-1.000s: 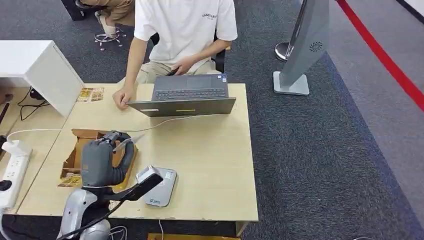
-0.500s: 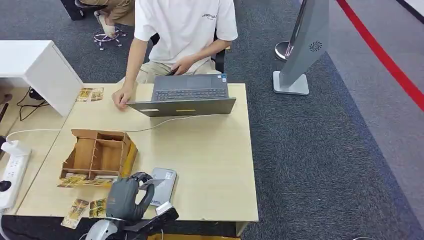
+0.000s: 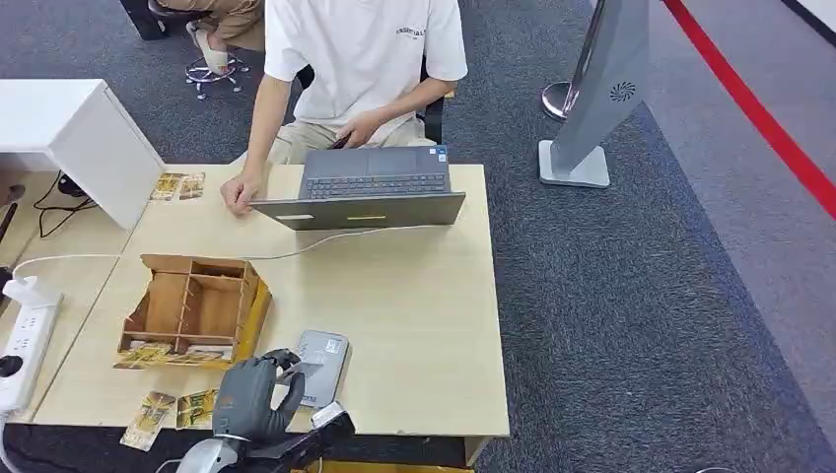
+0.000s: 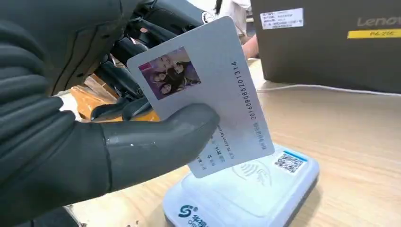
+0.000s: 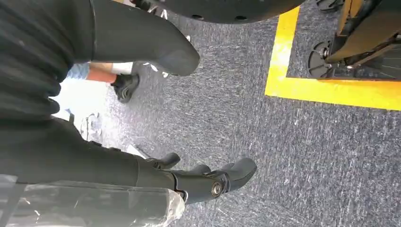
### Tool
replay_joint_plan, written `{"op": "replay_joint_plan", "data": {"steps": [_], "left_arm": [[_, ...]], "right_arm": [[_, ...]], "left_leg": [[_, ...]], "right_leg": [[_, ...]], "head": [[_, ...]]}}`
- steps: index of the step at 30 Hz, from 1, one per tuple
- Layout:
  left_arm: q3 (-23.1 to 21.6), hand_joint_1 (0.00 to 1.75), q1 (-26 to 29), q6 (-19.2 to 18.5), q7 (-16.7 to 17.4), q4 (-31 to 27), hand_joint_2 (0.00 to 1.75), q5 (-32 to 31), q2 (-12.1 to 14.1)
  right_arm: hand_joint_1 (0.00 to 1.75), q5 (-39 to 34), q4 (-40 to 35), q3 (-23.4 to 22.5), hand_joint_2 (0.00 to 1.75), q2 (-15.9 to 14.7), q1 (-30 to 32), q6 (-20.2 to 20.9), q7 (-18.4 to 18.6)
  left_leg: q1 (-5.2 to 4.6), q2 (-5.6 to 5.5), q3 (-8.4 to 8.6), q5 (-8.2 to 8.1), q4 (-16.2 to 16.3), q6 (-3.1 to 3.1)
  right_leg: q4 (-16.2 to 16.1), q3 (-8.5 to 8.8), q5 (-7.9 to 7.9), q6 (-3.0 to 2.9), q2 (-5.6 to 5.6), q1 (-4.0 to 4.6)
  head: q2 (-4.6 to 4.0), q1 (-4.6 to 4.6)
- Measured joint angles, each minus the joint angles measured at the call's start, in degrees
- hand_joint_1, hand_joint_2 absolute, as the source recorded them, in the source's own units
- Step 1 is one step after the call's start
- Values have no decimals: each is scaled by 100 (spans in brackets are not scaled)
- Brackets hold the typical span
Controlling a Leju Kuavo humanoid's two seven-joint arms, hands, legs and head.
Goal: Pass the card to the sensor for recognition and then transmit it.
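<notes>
Wooden table (image 3: 414, 296): laptop (image 3: 370, 187), organizer box (image 3: 192, 305), card reader (image 3: 320, 365).

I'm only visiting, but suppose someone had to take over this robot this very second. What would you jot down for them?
Left hand: holds the card, tilted, right above the card reader at the table's near edge; I can't tell if they touch.
Right hand: hangs over the carpet, fingers apart, holding nothing.
Done: card picked up and brought to the reader.
Left: let it read, then hand the card on, likely to the person at the laptop.
</notes>
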Motion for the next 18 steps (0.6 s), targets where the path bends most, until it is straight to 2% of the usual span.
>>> {"op": "replay_joint_plan", "data": {"steps": [5, 18], "left_arm": [[26, 175, -2, 28, 87, 137, 175, -68, -4], [140, 175, -28, -109, -13, 487, 175, -116, -151]], "right_arm": [[0, 26, 4, 0, 175, -11, 0, 4, 20], [0, 98, 7, -15, 175, -50, 0, 11, 17]], "left_leg": [[0, 0, 0, 0, 0, 0], [0, -1, 1, 0, 0, 0]], "right_leg": [[0, 0, 0, 0, 0, 0], [0, 0, 0, 0, -1, 0]], "head": [[0, -2], [0, 0]]}}
